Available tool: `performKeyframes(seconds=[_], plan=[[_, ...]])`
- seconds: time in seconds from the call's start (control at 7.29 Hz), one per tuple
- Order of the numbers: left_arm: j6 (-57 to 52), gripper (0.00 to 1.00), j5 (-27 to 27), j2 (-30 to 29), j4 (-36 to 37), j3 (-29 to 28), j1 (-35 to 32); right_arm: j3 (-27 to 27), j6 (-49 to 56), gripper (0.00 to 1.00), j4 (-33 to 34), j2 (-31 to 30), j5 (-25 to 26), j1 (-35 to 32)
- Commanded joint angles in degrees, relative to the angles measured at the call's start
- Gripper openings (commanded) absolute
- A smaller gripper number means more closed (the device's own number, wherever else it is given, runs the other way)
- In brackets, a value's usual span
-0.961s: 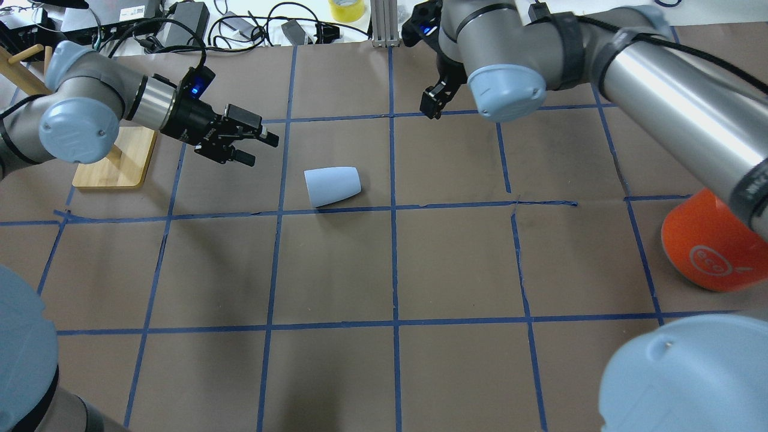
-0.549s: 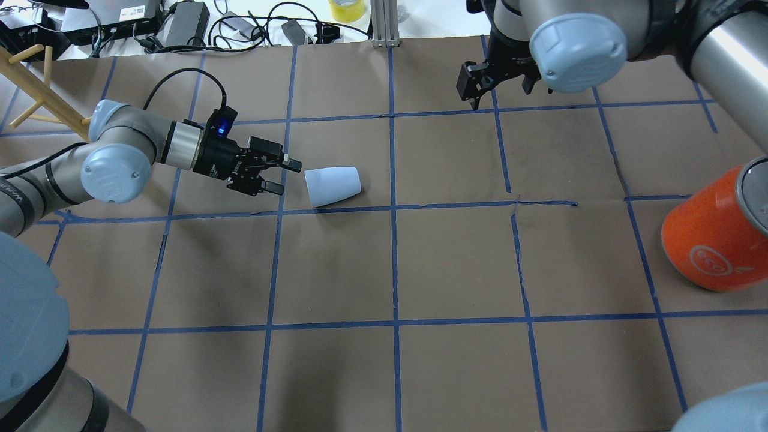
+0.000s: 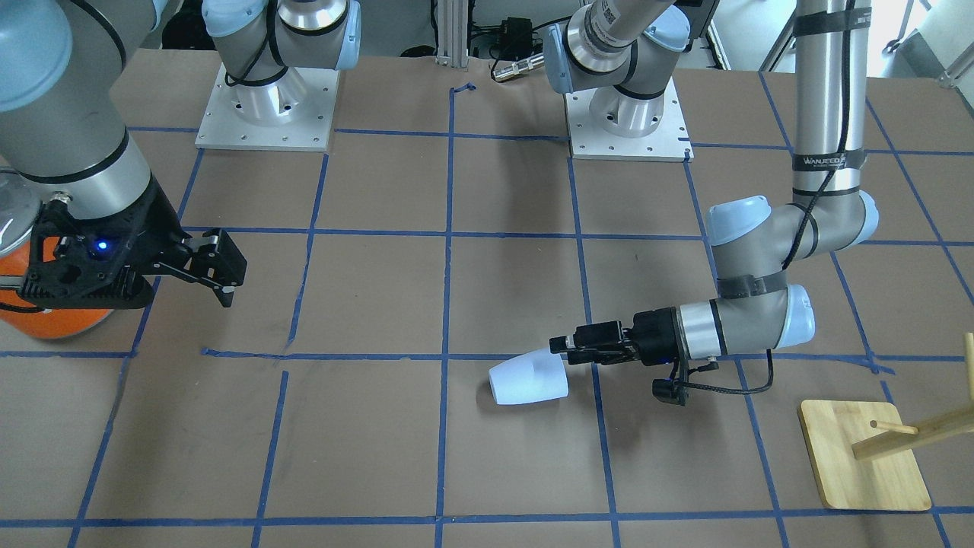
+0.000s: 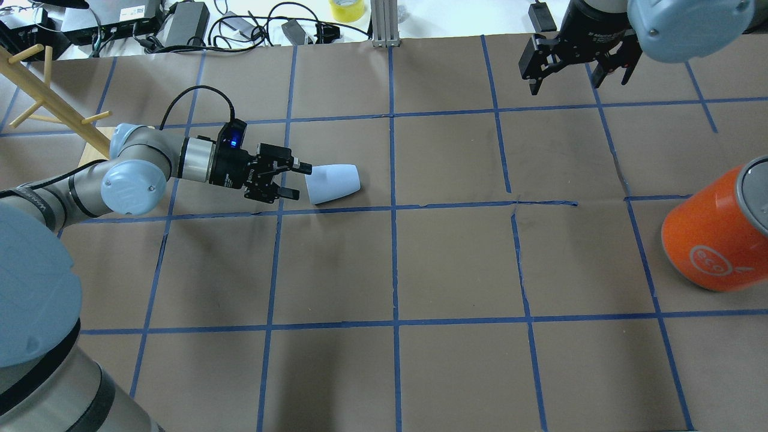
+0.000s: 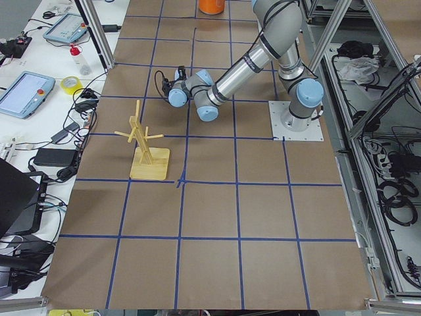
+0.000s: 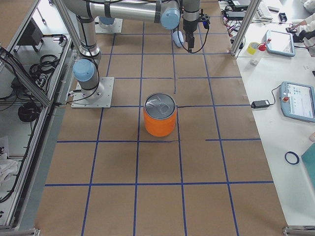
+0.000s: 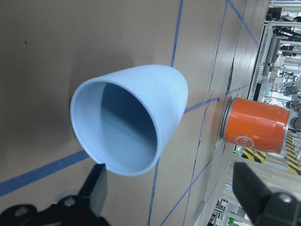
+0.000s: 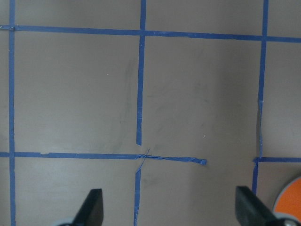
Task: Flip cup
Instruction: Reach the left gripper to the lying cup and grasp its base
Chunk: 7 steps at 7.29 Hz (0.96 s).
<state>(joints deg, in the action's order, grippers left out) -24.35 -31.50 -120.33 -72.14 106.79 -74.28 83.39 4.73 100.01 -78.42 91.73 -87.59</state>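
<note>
one cup (image 4: 333, 182), one orange can (image 4: 714, 240)

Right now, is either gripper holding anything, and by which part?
Nothing is held. The left gripper is open at the rim of the cup, which lies on its side. The right gripper is open too, with nothing between its fingers.

Lab cell: a papered table with a cluttered bench along its far side.

The table (image 4: 456, 264) is covered in brown paper, marked into squares by blue tape lines (image 4: 394, 270). A white bench (image 6: 275, 83) runs along the table's far edge and carries touch-screen pendants (image 6: 298, 101), black cables and power bricks (image 4: 186, 24) and a yellow tape roll (image 4: 347, 8). Aluminium frame posts (image 5: 92, 29) rise at the table's edges. On the near side lies a grey floor (image 5: 401, 85) strewn with cable bundles. The light is even and the shadows are soft.
</note>
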Motion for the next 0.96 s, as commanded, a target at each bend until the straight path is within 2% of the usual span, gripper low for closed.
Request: performKeyframes(seconds=[0.0,0.27,0.41,0.82], plan=[[1.84,0.9,3.36,-1.84,0.78,-1.92,-2.34,0.19,0.02,1.0,-0.26,0.02,0.2,0.58],[3.96,0.22,3.55,-2.63,0.95,-3.95,-3.67,0.19,0.11,1.0,-0.17,0.02,-0.05,0.67],[3.96,0.0,3.2,-2.63,1.3,-4.13,-3.76,0.19,0.19,1.0,-0.08,0.02,-0.06,0.67],[7.64,0.0,2.5,-1.93,2.18,-4.57,-3.85,0.19,0.19,1.0,-0.25,0.02,0.29,0.67]])
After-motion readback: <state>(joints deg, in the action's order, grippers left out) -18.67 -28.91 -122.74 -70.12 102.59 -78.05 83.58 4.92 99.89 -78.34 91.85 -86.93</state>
